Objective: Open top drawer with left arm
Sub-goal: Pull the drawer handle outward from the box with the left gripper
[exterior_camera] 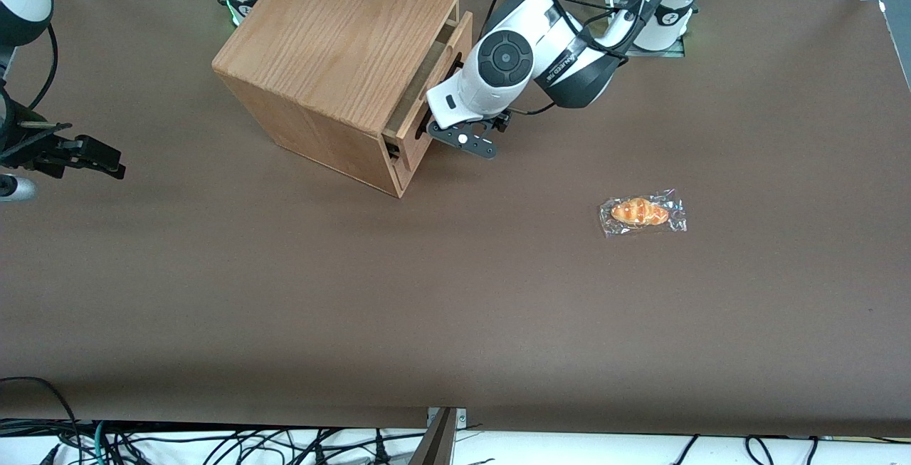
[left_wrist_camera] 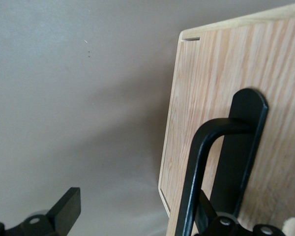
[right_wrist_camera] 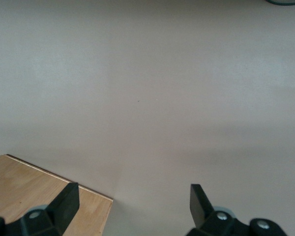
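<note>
Gripper (exterior_camera: 433,125) sits at the front face of the top drawer (exterior_camera: 434,80), fingers spread: one finger (left_wrist_camera: 64,209) hangs free over the table, the other is tucked in at the black bar handle (left_wrist_camera: 201,167), which lies between them. Not clamped. Judgement: hooking the bar lets a straight pull slide the drawer.

Left arm (exterior_camera: 548,45) is bent low beside the oak casing (exterior_camera: 334,52), wrist level with the handle. Drawer shows a narrow gap, barely out.

Wrapped pastry (exterior_camera: 643,213) lies well apart on the table (exterior_camera: 455,308), nearer the front camera.
</note>
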`<action>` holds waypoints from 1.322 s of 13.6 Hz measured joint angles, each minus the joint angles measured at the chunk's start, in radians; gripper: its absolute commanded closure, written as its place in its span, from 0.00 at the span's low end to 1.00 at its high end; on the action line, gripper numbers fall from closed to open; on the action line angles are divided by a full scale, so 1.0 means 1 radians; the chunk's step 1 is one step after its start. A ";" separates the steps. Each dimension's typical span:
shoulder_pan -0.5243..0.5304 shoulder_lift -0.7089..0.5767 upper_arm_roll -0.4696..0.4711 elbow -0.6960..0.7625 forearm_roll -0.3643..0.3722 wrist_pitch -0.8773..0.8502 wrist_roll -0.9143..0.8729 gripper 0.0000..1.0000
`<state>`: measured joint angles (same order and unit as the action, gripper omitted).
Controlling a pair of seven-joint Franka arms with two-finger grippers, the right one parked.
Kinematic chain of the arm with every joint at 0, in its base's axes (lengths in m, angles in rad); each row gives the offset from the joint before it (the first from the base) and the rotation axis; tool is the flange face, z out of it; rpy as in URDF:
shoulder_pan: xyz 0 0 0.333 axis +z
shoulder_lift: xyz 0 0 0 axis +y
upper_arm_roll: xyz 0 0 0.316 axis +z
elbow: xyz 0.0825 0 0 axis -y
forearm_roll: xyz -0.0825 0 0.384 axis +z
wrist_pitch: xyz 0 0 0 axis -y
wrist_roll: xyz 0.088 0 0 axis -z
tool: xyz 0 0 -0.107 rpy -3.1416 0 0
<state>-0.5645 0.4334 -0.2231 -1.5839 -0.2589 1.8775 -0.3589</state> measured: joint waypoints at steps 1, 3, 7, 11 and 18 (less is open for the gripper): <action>0.006 -0.002 0.000 0.000 0.000 -0.002 0.000 0.00; 0.016 -0.005 0.000 0.000 0.000 -0.009 0.000 0.00; 0.025 -0.006 0.000 0.000 0.000 -0.015 0.000 0.00; 0.025 -0.006 0.000 -0.004 0.000 -0.015 0.000 0.00; 0.034 -0.006 0.000 -0.014 0.000 -0.016 0.000 0.00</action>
<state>-0.5305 0.4270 -0.2234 -1.5984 -0.2589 1.8614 -0.3584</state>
